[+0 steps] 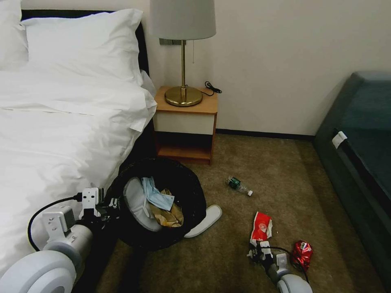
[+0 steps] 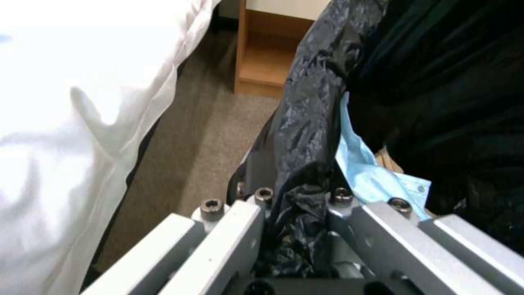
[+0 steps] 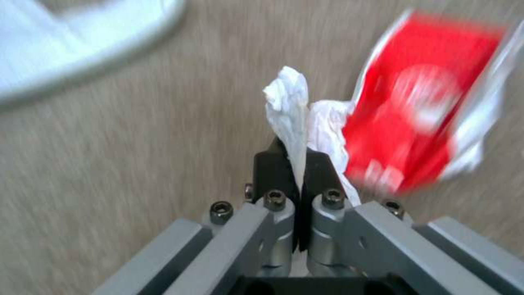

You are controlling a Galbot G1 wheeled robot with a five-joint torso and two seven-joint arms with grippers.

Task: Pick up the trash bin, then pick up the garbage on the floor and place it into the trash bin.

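Head view is showing you the trash bin (image 1: 185,183), a round black bucket tipped toward the camera beside the bed (image 1: 53,134), its rim wrapped in a crinkled glossy black bag (image 2: 306,123). Your left gripper (image 1: 106,203) is clamping that rim, and in the left wrist view its jaws are pressing narrowly on bunched black plastic. Inside the bin, a flat white slipper (image 1: 136,203), a pale blue face mask (image 1: 157,196) and a crumpled tan paper bag (image 1: 169,215) are lying together. A second white slipper (image 1: 205,221) is resting on the brown carpet (image 1: 228,260), touching the bin's lower edge.

Your right gripper (image 1: 256,249) is sitting low over the carpet, and in the right wrist view its black fingertips (image 3: 267,168) are pinching a crumpled white tissue (image 3: 292,110), which is standing up between them. A flattened red and white snack wrapper (image 1: 261,228) is lying just beside that tissue. Close by, a crushed shiny red can (image 1: 302,252) is sitting near the arm. A small green bottle (image 1: 238,185) with a white cap is lying on its side well apart, toward the wooden nightstand (image 1: 187,122).
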